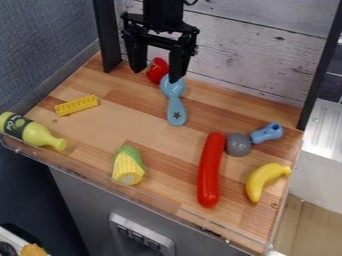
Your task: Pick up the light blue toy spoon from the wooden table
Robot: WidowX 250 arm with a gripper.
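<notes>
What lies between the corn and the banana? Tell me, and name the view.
A red sausage lies between the corn and the banana, with bare wood on either side of it, in the camera view.

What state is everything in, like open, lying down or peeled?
End effector: open
Bottle: lying on its side
Corn: partly husked, kernels showing
Blue utensil: lying flat
Red sausage: lying down, whole
Banana: unpeeled, lying on its side
Yellow block: lying down
</notes>
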